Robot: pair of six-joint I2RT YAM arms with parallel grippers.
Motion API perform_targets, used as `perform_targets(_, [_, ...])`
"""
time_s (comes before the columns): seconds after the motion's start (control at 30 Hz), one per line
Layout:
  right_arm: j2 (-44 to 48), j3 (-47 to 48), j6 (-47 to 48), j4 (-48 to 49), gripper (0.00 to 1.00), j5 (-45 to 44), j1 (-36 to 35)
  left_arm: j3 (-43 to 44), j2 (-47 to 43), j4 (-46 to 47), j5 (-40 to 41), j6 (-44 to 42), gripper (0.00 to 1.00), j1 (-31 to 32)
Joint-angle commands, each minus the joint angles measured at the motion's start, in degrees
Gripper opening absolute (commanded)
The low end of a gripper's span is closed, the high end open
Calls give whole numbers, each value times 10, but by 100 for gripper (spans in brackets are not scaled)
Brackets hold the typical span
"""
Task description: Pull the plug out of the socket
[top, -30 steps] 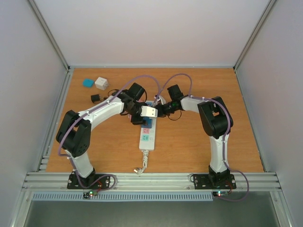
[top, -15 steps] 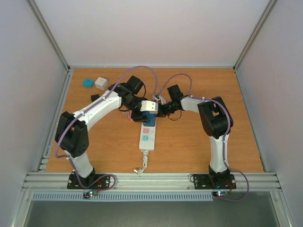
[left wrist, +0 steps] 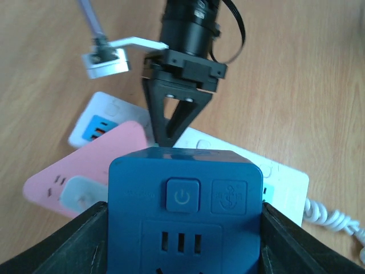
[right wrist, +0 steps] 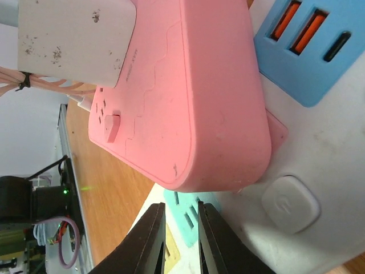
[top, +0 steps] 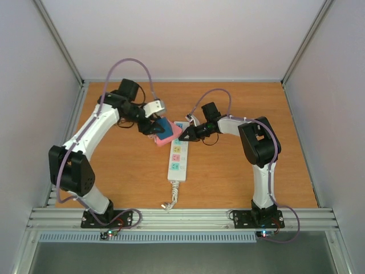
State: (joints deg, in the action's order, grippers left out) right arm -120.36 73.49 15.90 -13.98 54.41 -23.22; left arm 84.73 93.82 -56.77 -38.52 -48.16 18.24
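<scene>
- The counter [top: 228, 171] is orange-brown wood with a fine grain and a soft satin sheen.
- The socket [right wrist: 308, 148] is smooth white plastic, slightly glossy and flecked with small dark scuffs. Its pastel outlet faces look matt.
- The blue plug cube [left wrist: 185, 194] is matt plastic with a faintly grainy skin.
- The pink block [right wrist: 217, 97] is smooth satin plastic, lightly speckled.
- The white charger [right wrist: 74, 40] is dull plastic, dirty with specks.
- My left claw [left wrist: 185, 245] and my right claw [right wrist: 178, 208] have matt black fingers that look like plastic.
</scene>
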Motion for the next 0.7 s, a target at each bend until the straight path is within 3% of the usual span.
perform_targets(0.0, [-17, -24, 15, -52, 19, -78, -1, -2, -37, 46, -84, 95, 30, -56])
perform_targets(0.47, [-13, -15, 44, -75, 20, -97, -1, -47, -28, 128, -153, 228, 29, -279])
perform_targets(0.67, [-24, -3, 47, -86, 20, -98, -1, -52, 5, 157, -131, 259, 30, -371])
